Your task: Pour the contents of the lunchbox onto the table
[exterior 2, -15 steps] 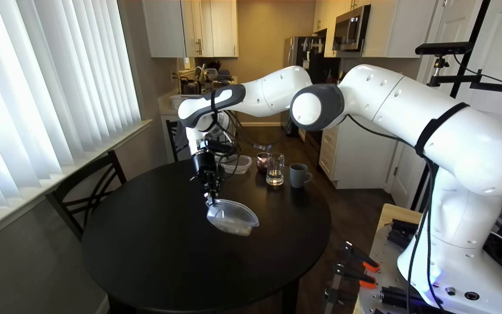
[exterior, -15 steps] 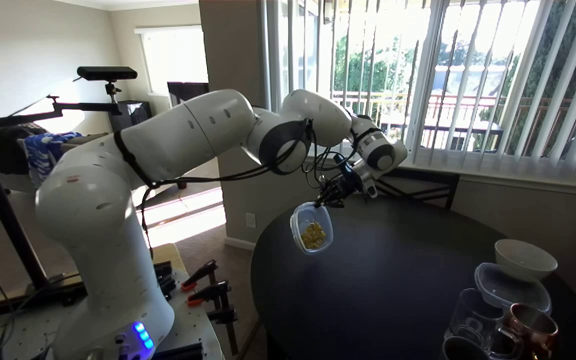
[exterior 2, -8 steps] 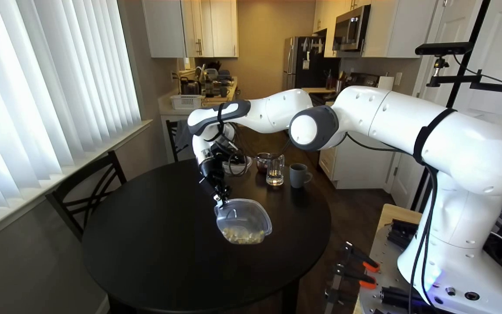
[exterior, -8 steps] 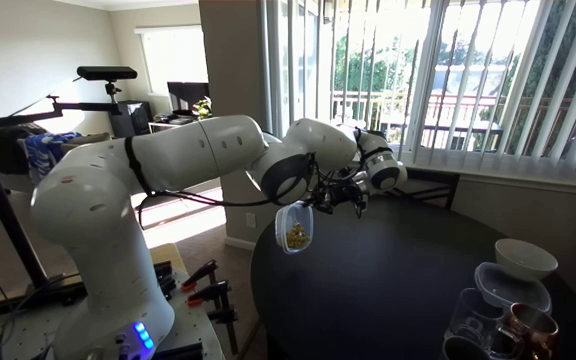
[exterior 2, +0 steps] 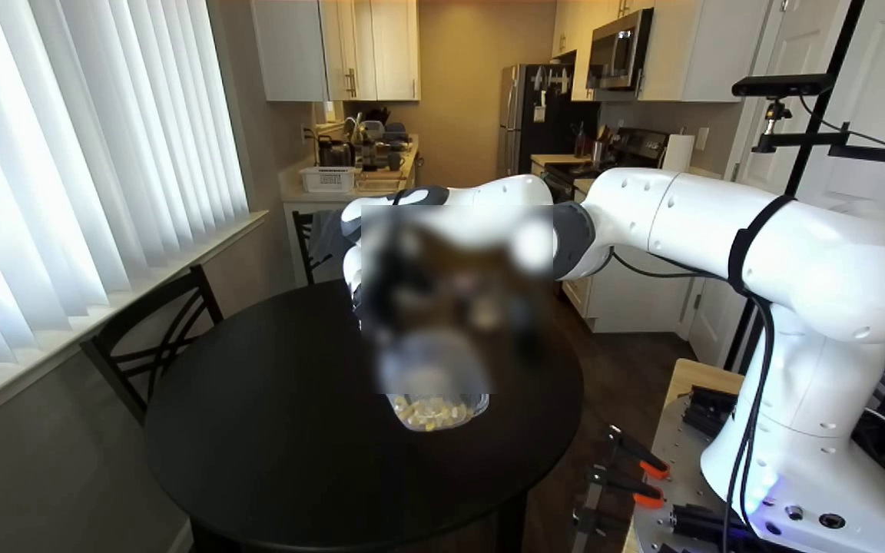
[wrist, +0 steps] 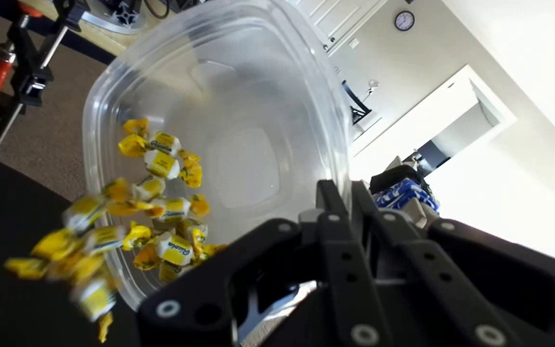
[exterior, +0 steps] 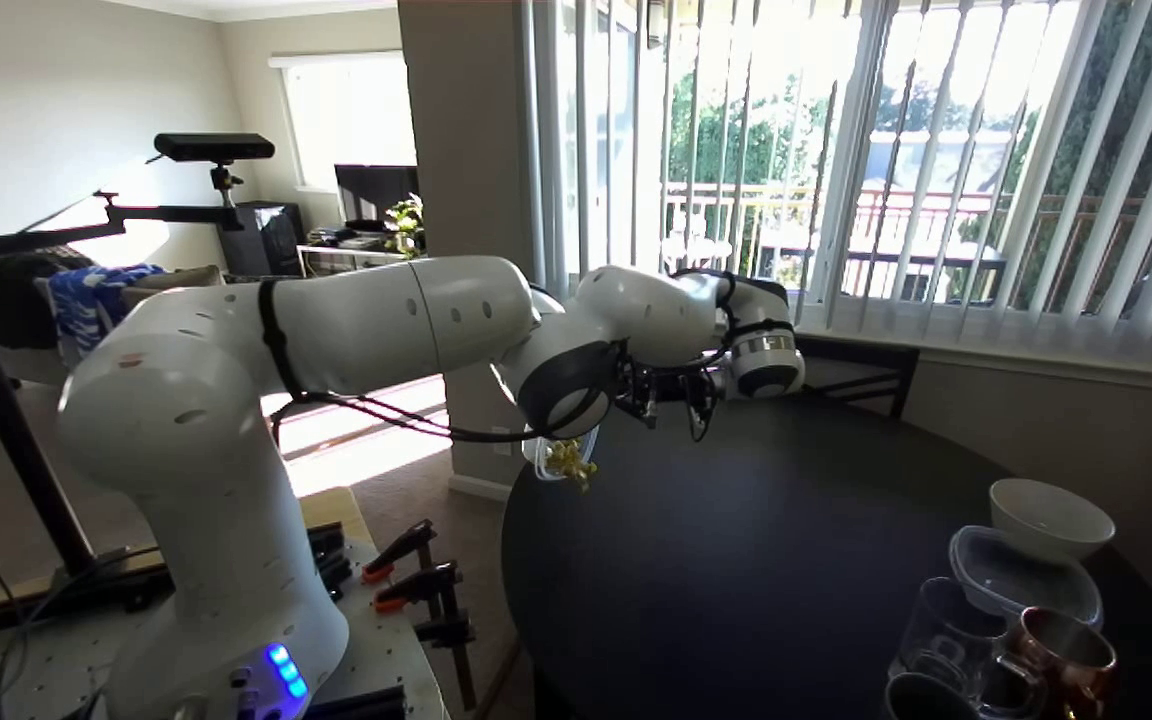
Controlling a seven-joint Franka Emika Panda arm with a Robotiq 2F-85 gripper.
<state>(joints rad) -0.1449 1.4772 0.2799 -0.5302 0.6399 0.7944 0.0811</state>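
Tipped further, one lunchbox (wrist: 246,166), pinched between two jaws, spills yellow-wrapped candies (wrist: 173,208) too jumbled to count.

The lunchbox (wrist: 246,144) is smooth, see-through plastic; the candies (wrist: 174,248) look crinkled and slightly shiny, like waxed paper. The table (exterior: 736,560) is smooth with a soft sheen. The gripper (wrist: 347,193) looks matt. A coppery mug (exterior: 1081,670) is polished metal; a tankard (exterior: 948,645), clear glass.

In the claw (wrist: 345,195), one lunchbox (wrist: 244,166); nearby, at least eight Ricola candies (wrist: 174,249); well apart, one bowl (exterior: 1051,518), one plastic container (exterior: 1016,582), three mugs (exterior: 1068,660).
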